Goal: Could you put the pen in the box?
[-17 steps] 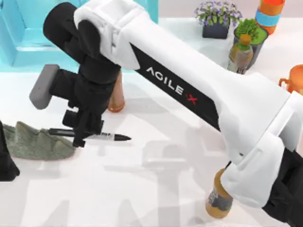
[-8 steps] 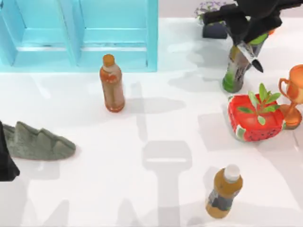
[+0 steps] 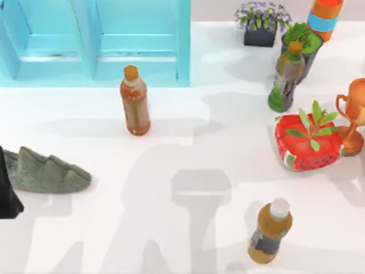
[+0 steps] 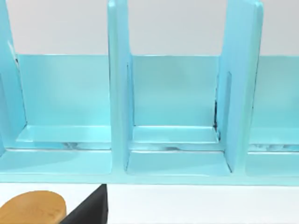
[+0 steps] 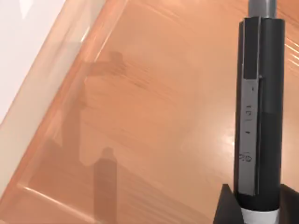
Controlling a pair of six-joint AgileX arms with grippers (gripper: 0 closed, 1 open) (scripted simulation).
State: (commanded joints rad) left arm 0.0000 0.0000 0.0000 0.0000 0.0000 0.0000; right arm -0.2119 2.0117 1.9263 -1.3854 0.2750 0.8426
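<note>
The pen shows in the right wrist view as a black barrel with a grey end and a white band at its base. My right gripper is shut on it, a dark finger on each side of the white band. Under the pen lies a wooden floor with a low raised wall, which looks like the inside of the box. The pen hangs above that floor, casting a shadow on it. My left arm sits parked at the table's left edge.
A blue compartment shelf stands at the back left. An orange bottle, a grey-green rock, a brown bottle, a red watermelon pot, a green bottle and an orange cup are on the table.
My right arm lifted the pen from beside the grey-green rock, carried it to the back right, then left the top view. The left arm has not moved.
</note>
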